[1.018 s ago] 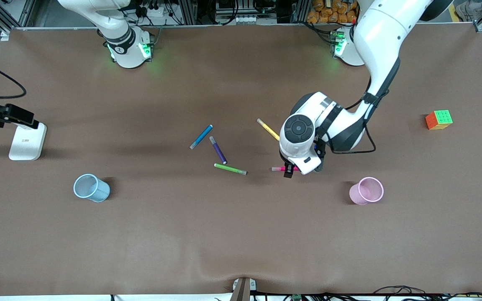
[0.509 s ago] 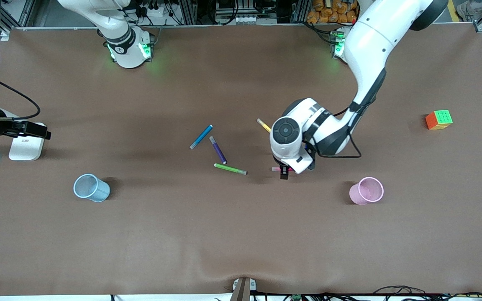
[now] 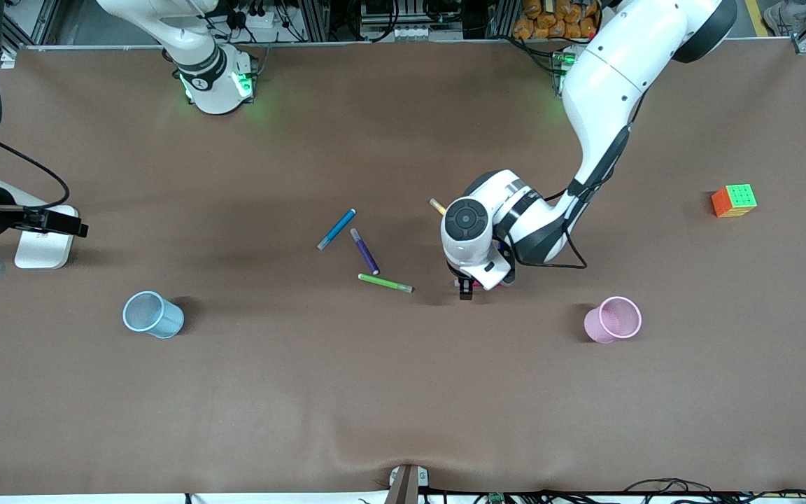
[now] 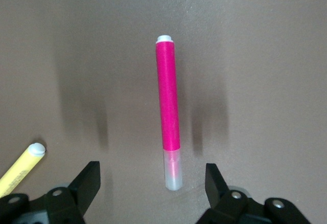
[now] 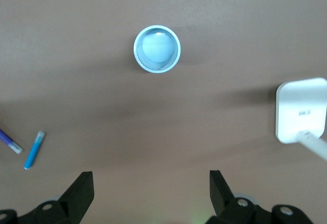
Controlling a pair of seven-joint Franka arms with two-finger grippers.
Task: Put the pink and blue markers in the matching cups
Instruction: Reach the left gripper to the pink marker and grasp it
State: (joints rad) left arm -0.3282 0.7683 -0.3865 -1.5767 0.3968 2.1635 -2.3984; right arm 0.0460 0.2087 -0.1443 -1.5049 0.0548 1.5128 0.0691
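While the left tool (image 4: pixel 152 183) hangs wide open just above the pink marker (image 4: pixel 168 110), fingers either side of it and touching nothing, no part of the task is done: that marker lies flat on the counter (image 3: pixel 403 392), the blue marker (image 3: pixel 336 229) too, the pink cup (image 3: pixel 613 319) and blue cup (image 3: pixel 152 315) hold nothing. The right tool (image 5: pixel 148 193), also spread and holding nothing, waits above the blue cup's end of the counter.

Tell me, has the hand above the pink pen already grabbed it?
No: the pink pen lies flat on the table between the left hand's open fingers, untouched.
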